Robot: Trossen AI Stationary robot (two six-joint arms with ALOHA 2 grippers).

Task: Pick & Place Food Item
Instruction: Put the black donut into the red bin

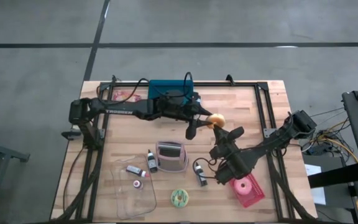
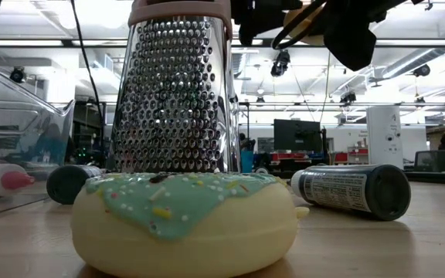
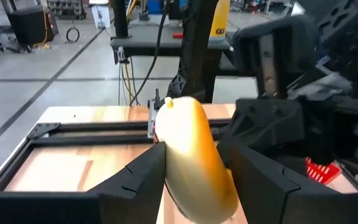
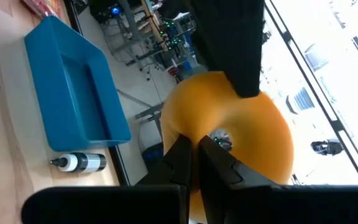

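An orange ring doughnut (image 1: 216, 120) hangs over the middle of the table, standing on edge between the fingers of my left gripper (image 1: 211, 119), which reaches in from the table's left. The left wrist view shows the doughnut (image 3: 194, 155) edge-on between the two dark fingers. My right gripper (image 1: 227, 132) comes in from the right with its fingers shut. In the right wrist view its fingertips (image 4: 196, 148) stand right beside the doughnut's hole (image 4: 220, 139). My left gripper holds its part-open fingers around the doughnut's two flat faces (image 3: 166, 163), one finger by each, not closed on it. One finger (image 4: 241, 56) lies across the face that the right wrist view shows. The fingers come nearly level from the table's left. The doughnut stands on edge, lifted clear of the table. My right gripper holds the doughnut up, its shut fingertips pinching the ring beside the hole.
A blue bin (image 1: 169, 88) stands at the far middle. Nearer lie a metal grater (image 1: 171, 155), small bottles (image 1: 152, 160), a clear container (image 1: 132, 186), a teal-frosted doughnut (image 2: 184, 220) and a pink doughnut on a red basket (image 1: 247, 190).
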